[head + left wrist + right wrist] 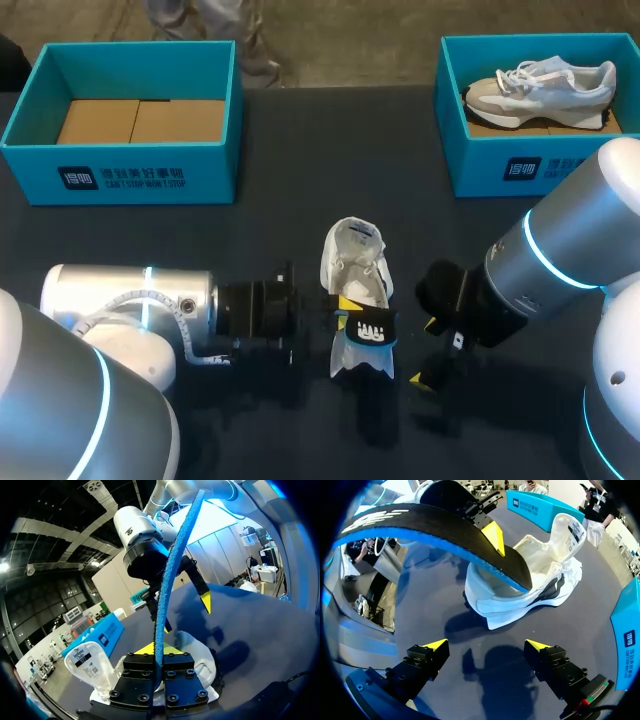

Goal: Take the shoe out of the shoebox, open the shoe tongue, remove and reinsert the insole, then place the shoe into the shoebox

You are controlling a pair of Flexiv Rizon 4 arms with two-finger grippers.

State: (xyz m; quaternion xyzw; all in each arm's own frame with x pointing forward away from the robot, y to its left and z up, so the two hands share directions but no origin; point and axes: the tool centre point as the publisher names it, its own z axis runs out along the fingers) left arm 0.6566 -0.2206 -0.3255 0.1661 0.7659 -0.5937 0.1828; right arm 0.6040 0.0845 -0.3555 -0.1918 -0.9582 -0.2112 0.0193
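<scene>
The dark table [300, 160] carries two teal boxes, both well beyond our jaws. The left shoebox [120, 175] shows only its cardboard floor. The right shoebox [520, 170] holds a second shoe [540, 92].

The white shoe [540, 580] stands on the table between our two grippers, directly ahead of the right jaws and just below the left ones. Its tongue is folded up and back, so the mouth is wide open.

The insole [445, 527], black on top and blue beneath, is clamped edge-on between the fingers of our left gripper [159, 650], which are closed on one end of it. It arches up from those jaws, and its other end rises away from the mouth of the shoe.

Our right gripper [486, 645] hangs beside the shoe with its jaws spread wide, holding nothing.

Progress, as we judge it: the shoe is out of its box and the tongue is open. The insole is largely free of the shoe, but we cannot tell whether it is leaving or re-entering. Seating the insole and boxing the shoe are not yet done.
</scene>
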